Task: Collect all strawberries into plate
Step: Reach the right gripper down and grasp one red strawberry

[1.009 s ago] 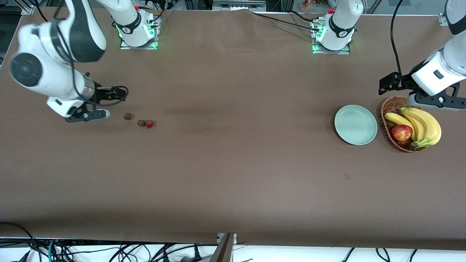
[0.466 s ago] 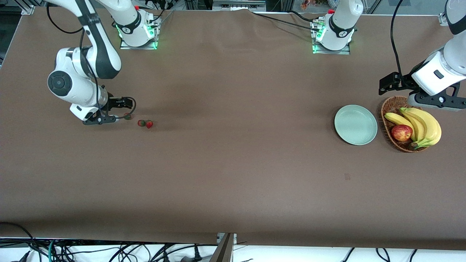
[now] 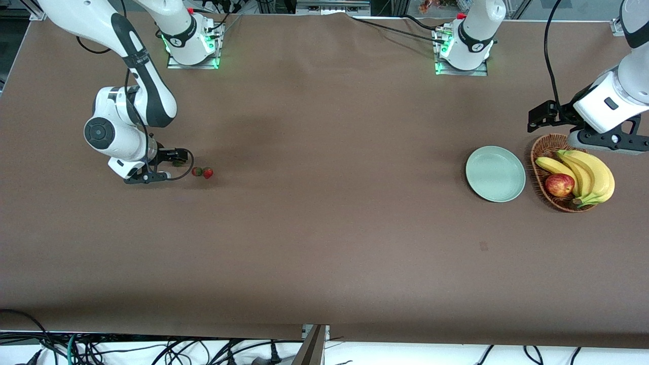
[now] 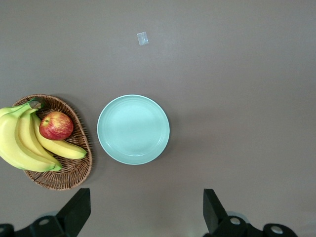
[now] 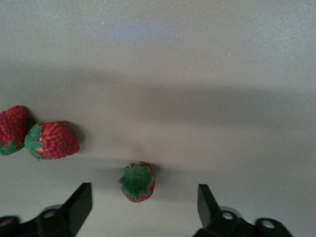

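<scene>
Right tool [image 5: 140, 197]: low over the desk [image 3: 324, 228] at the right arm's end, fingers [image 5: 79, 202] apart on either side of one strawberry [image 5: 137, 181], not touching it; that berry sits leafy top upward on the desk. The two other strawberries [image 3: 202, 172] lie touching each other just beside it, toward the left arm's end.

Left tool [image 4: 147, 210]: waits with fingers spread wide, holding nothing, above the desk near the basket [image 3: 543, 147]. The plate [image 3: 495, 174] rests at the left arm's end, just beside the basket, which holds bananas [image 3: 588, 175] and an apple [image 3: 559, 184].
</scene>
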Available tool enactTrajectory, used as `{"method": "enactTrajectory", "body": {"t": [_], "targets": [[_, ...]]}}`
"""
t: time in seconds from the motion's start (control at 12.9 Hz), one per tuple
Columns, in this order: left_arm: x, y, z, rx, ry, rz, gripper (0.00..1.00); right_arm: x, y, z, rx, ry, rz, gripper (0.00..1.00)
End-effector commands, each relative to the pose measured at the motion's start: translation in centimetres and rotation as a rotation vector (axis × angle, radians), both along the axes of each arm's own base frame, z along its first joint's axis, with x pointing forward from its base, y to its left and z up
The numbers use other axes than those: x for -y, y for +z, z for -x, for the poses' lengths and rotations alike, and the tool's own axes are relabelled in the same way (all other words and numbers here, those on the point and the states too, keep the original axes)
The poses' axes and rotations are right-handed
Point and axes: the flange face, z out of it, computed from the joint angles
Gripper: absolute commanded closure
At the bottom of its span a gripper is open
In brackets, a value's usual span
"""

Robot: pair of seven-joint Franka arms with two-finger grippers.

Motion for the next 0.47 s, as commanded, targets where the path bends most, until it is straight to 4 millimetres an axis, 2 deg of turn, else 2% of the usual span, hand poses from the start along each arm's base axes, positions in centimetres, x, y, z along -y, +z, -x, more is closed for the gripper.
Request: {"method": "enactTrajectory", "body": {"t": [0.0,0.23,0.39], "targets": [[0.11,0.54,-0.45,0.007,0.012,0.022,0.00,0.04,-0.42,-0.06,0.008,0.005,-0.008,0.20],[0.12,0.45,-0.49,0.006,0.012,0.021,0.00,0.14,-0.70,0.21,0.001,0.005,-0.007,0.38],[0.12,0.45,-0.49,0.006,0.012,0.021,0.00,0.16,-1.15,0.31,-0.005,0.005,-0.006,0.39]]}}
